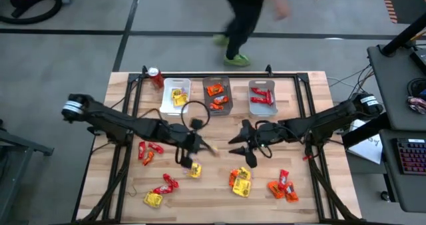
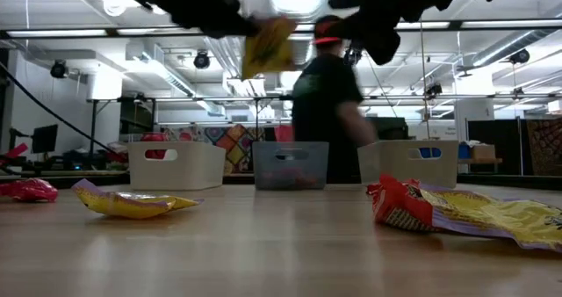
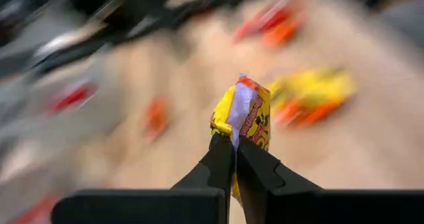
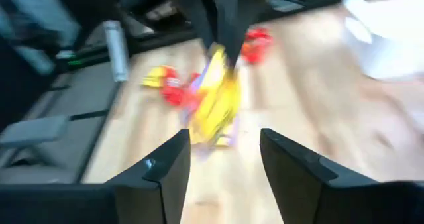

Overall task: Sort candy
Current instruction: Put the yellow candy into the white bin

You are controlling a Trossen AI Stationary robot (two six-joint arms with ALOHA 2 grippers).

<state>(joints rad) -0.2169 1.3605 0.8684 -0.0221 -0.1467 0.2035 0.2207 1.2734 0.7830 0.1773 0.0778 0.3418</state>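
Wooden desk (image 1: 219,185) with three bins in a row along its far edge. Left bin, white (image 1: 177,94): yellow packets only. Middle bin, grey (image 1: 217,96): orange packets. Right bin, pale grey (image 1: 262,97): red packets. Each bin holds only a few pieces, so sorting by colour is under way but judged well short of half done.

Unsorted candy lies loose on the near half of the desk, in four groups, plus a lone yellow packet left of centre:
- red and orange pieces (image 1: 149,150) on the left, beside the left arm;
- a yellow packet with red ones (image 1: 160,192) near the front left;
- a yellow and orange cluster (image 1: 240,181) at front centre;
- orange and red pieces (image 1: 283,186) at front right.

A red soda can (image 1: 156,76) stands at the far left corner beside the white bin; not candy.

Left claw (image 3: 233,159): closed tight on one yellow packet (image 3: 242,114), held clear above the desk near its middle. By colour it belongs in the white bin; that drop is not yet made.

Right claw (image 4: 222,154): fingers spread apart, holding nothing, right beside the left claw at desk centre, facing the same yellow packet.

A person walks on the floor beyond the desk, not touching it.
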